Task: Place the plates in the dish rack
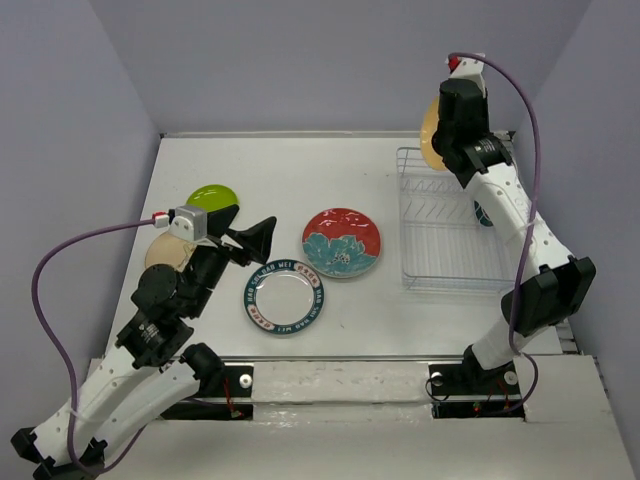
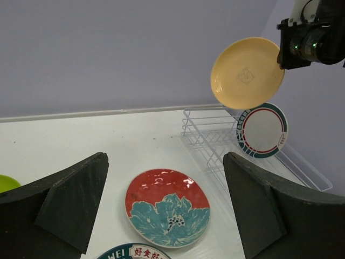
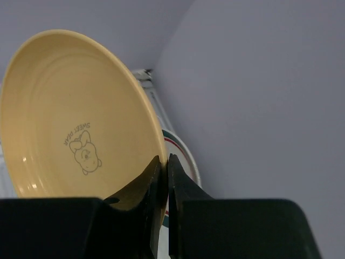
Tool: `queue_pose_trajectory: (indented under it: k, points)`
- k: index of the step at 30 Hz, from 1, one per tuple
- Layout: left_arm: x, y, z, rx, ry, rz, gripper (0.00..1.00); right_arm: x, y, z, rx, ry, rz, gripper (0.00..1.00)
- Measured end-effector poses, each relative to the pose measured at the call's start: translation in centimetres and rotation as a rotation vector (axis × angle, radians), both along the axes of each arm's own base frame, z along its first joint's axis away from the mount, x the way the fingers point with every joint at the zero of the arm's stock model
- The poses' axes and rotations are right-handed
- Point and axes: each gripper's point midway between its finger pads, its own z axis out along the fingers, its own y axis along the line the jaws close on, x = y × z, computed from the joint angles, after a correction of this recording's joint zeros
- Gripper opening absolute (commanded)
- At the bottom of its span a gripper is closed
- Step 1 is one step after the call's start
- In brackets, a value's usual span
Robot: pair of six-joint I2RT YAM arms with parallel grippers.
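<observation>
Tan round plate [image 3: 70, 108] with a small line drawing in its well hangs tilted in the air. It is clamped at the rim by the right end effector [image 3: 164, 162], whose two dark fingers are pressed together on the edge. In the top view this plate sits over the far left corner of the white wire dish rack [image 1: 445, 235], which stands on the right side of the white desk [image 1: 300, 170].

An upright white teal-rimmed plate [image 2: 262, 130] with red marks stands on edge inside the rack, toward its right side. Which row of tines holds it cannot be made out.

A red round plate with a teal flower [image 1: 341, 242] lies flat mid-desk, left of the rack. Just beside it, nearer the arms, lies a flat white teal-rimmed plate [image 1: 283, 296] with red lettering.

The left end effector [image 1: 256, 243] hovers left of these two, its black fingers spread wide apart and holding nothing. A small lime green plate [image 1: 212, 197] lies beyond it. What looks like a second tan plate [image 1: 162, 255] lies mostly hidden under the left arm.
</observation>
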Motion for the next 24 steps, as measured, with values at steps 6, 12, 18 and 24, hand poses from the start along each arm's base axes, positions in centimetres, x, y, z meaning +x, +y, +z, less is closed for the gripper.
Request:
queue_pose_trajectory:
  k: [6, 12, 18, 24]
  points:
    - [-0.4, 0.0, 0.3, -0.012, -0.010, -0.016, 0.99, -2.9, -5.1, -1.1, -0.250, 0.198, -0.203, 0.07]
    - [-0.6, -0.2, 0.5, -0.019, -0.013, -0.033, 0.99, -3.9, -8.9, -2.0, -0.348, 0.308, -0.331, 0.07]
    - [-1.3, 0.4, 1.4, -0.046, -0.042, -0.035, 0.99, -3.3, -10.9, -5.5, -0.403, 0.439, -0.371, 0.07]
    - [-1.5, 0.4, 1.6, -0.054, -0.047, -0.040, 0.99, -3.5, -11.9, -7.1, -0.416, 0.497, -0.380, 0.07]
